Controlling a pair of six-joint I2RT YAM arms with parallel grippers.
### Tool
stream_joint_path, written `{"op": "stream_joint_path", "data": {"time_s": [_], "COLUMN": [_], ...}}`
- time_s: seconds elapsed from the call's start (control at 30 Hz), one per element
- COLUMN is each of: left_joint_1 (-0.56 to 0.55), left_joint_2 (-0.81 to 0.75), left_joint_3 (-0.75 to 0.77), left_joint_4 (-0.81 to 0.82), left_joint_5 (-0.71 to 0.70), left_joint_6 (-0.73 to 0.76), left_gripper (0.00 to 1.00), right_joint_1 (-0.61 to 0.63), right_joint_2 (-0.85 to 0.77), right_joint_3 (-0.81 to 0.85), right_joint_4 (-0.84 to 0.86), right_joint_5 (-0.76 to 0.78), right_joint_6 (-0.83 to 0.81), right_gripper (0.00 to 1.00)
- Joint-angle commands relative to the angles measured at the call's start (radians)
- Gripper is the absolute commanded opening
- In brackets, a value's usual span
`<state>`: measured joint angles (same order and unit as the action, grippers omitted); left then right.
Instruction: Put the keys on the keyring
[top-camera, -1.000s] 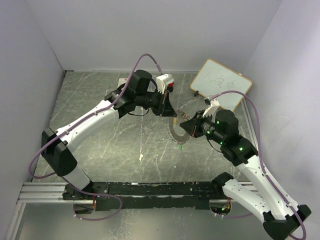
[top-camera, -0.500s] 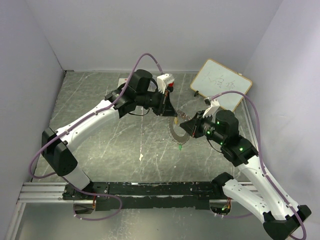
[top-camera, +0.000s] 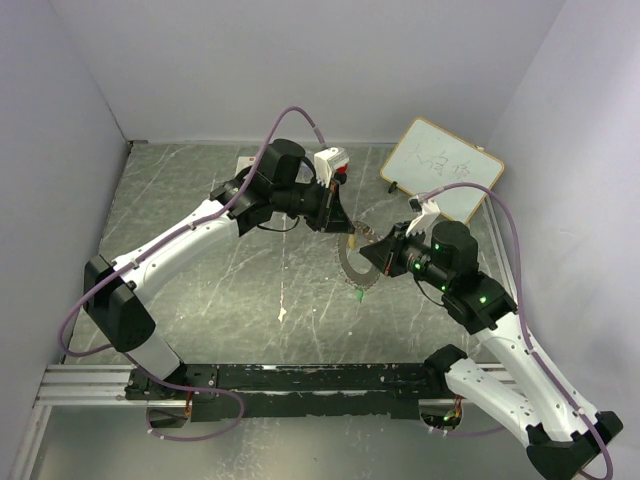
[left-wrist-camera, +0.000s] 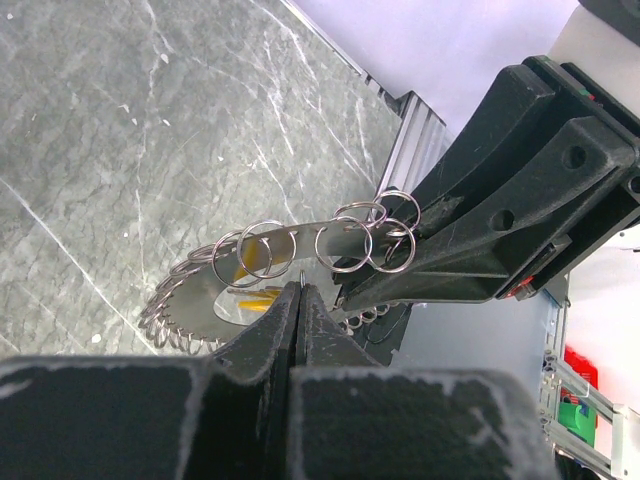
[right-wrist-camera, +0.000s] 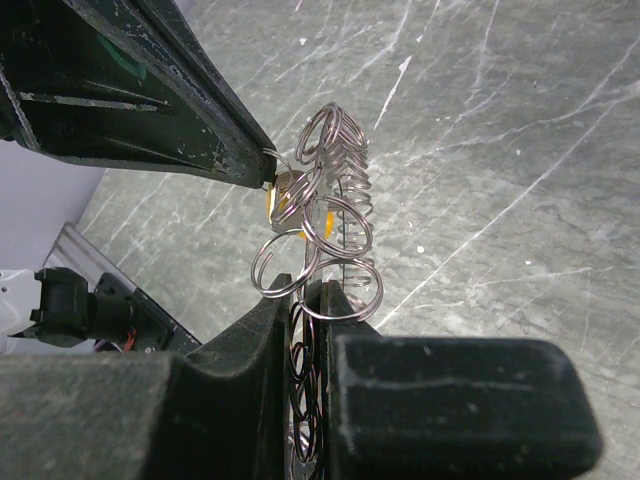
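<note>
The keyring (top-camera: 349, 268), a silvery disc fringed with small wire rings, hangs edge-up above the table between both arms. My right gripper (top-camera: 369, 250) is shut on its rim, and in the right wrist view the fingers (right-wrist-camera: 275, 330) pinch the rim among the rings. My left gripper (top-camera: 338, 222) comes in from above-left, shut on one thin wire ring (left-wrist-camera: 298, 268) of the fringe. The yellow-orange key (right-wrist-camera: 283, 203) lies right at the left fingertips (right-wrist-camera: 262, 180), and it also shows against the keyring's (left-wrist-camera: 190, 292) face as a yellow head (left-wrist-camera: 247, 258). The green key (top-camera: 358, 295) dangles at the bottom.
A small whiteboard (top-camera: 443, 170) leans at the back right near the right arm. The metal rail (top-camera: 300, 378) holding both arm bases runs along the near edge. Grey walls close in on the left, back and right of the marbled table (top-camera: 200, 200).
The right gripper and the keyring have not moved. The left arm holds its place with its grip unchanged.
</note>
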<state>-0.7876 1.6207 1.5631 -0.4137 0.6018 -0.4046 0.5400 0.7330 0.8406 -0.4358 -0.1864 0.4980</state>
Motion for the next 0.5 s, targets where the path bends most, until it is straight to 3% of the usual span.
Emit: {"op": "stream_joint_path", "data": {"time_s": [0.0, 0.47], "left_joint_1": [-0.008, -0.009], "left_joint_2": [0.008, 0.013], "left_joint_3": [0.043, 0.048], "left_joint_4": [-0.001, -0.001], "left_joint_5": [-0.010, -0.017], "left_joint_6": [-0.011, -0.014], "left_gripper": [0.07, 0.07], "right_joint_1": [0.008, 0.009], "right_joint_2": [-0.018, -0.023], "right_joint_3": [-0.002, -0.006], "right_joint_4": [0.022, 0.020], "right_joint_5": [0.010, 0.013], "right_joint_6": [-0.003, -0.004], "right_gripper": [0.00, 0.00]}}
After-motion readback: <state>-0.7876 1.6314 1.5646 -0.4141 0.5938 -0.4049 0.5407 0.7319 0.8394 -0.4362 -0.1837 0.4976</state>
